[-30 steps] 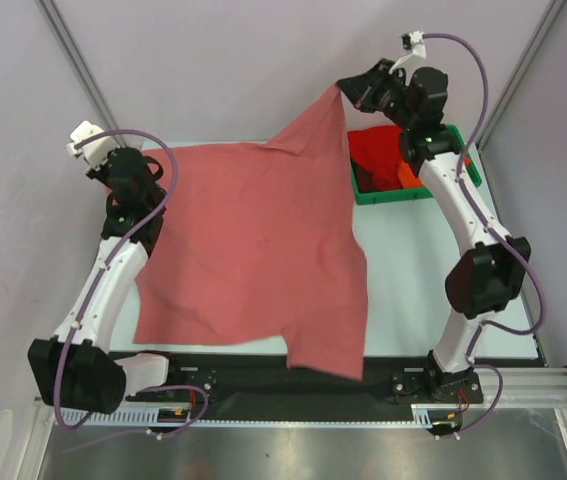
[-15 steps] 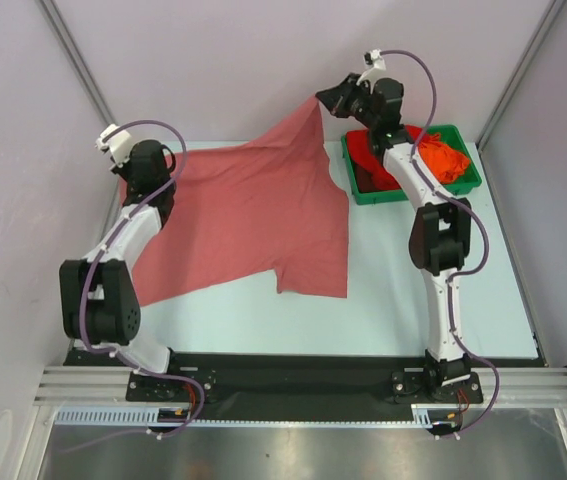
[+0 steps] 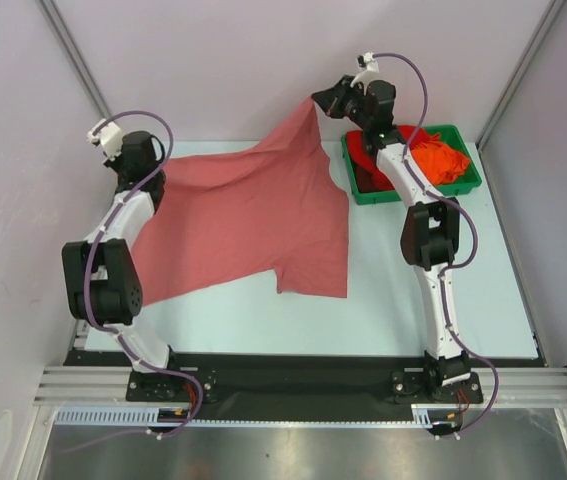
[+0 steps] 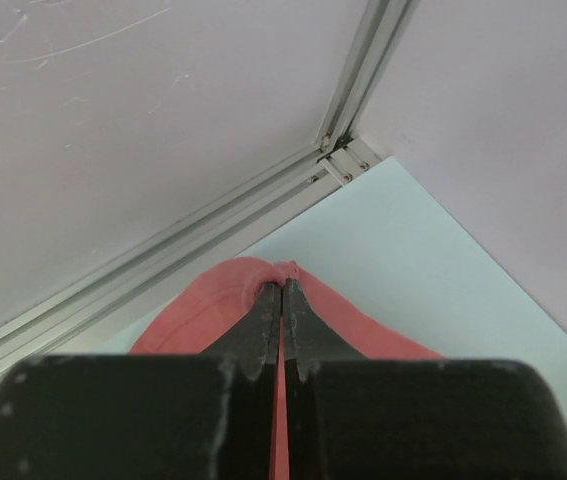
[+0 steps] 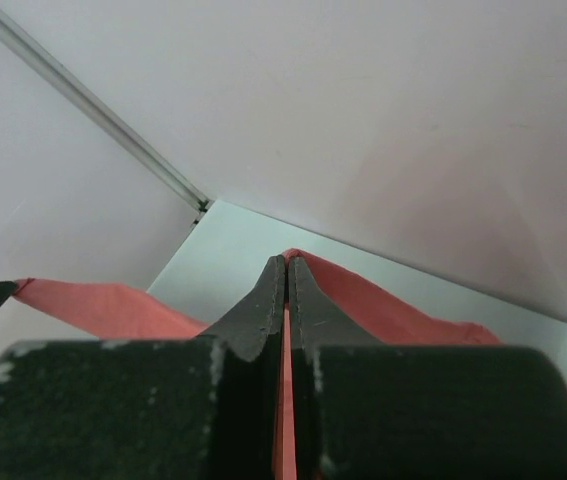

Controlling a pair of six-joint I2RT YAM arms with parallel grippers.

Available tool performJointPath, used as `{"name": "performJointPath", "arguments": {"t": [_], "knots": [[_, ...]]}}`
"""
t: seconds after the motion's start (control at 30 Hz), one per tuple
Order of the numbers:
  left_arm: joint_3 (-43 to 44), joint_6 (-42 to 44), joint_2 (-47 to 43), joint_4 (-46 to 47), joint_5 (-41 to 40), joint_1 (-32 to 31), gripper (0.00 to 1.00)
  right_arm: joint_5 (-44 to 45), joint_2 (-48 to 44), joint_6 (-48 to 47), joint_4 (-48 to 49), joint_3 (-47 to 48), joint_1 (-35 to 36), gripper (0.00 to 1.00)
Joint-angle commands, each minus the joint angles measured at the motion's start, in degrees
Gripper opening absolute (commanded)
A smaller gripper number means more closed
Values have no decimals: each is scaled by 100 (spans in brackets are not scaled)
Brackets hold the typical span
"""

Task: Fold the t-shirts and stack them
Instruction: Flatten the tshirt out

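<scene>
Top view: salmon t-shirt [image 3: 253, 220] is spread over the table [image 3: 413, 300] from centre out toward 9 o'clock, with its near hem flat. Its far edge is lifted between both arms. Left gripper [image 3: 153, 165] at 10 o'clock is pinched on the shirt's left far corner, well above the table. Right gripper [image 3: 315, 101] at 12-1 o'clock is pinched on the right far corner, raised so the cloth peaks up to it. Green tray [image 3: 473, 178] sits at 2 o'clock with the red t-shirt [image 3: 366, 150] and orange t-shirt [image 3: 439, 157] bunched inside, unfolded.

Left wrist view: left gripper [image 4: 282, 288] has its jaws closed tight, with salmon cloth [image 4: 198, 318] clamped between them and bulging out at the tips.

Right wrist view: right gripper [image 5: 286, 262] has its jaws closed on a thin edge of the salmon shirt [image 5: 383, 300], and cloth trails off to 8 and 4 o'clock
</scene>
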Motion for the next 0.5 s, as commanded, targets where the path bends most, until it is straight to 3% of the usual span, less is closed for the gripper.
{"name": "performJointPath", "arguments": {"t": [0.0,0.23,0.47], "knots": [[385,-347,77,-431,369,239,0,98,90,23,163,375,22,0],[667,-392,174,-837,1476,688,0,72,38,102,338,314,-13,0],[122,-435,-809,-625,1327,714,0,-7,-436,182,436,-2,22,0]]}}
